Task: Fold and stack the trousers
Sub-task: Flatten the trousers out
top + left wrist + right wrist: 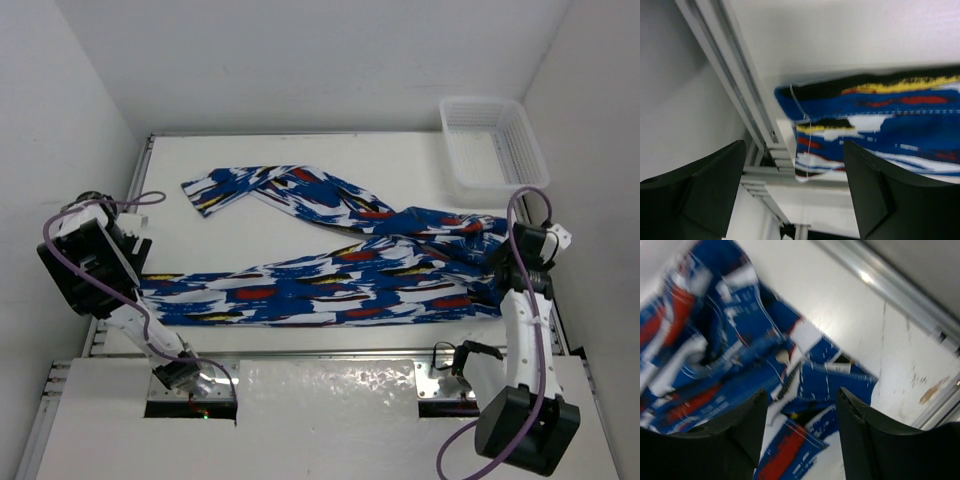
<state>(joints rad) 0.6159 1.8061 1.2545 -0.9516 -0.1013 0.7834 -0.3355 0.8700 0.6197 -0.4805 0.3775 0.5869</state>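
- Across the tabletop (300, 160), the trousers (330, 270) lie spread and unfolded. One leg runs along the near side, the other angles off to the far left, and the waist sits at the right.
- Progress, my reading: no fold made, nothing stacked. The whole task remains.
- Left end effector (795, 200): fingers apart, nothing between them, poised just short of the near leg's hem at the tabletop's left edge.
- Right end effector (800, 440): fingers apart, empty, above the waist fabric.
- Right wrist view is blurred, so I cannot tell whether the fingers touch cloth.
- Top view: the right arm covers part of the waist.
- White basket (495, 140) stands at the far right corner.
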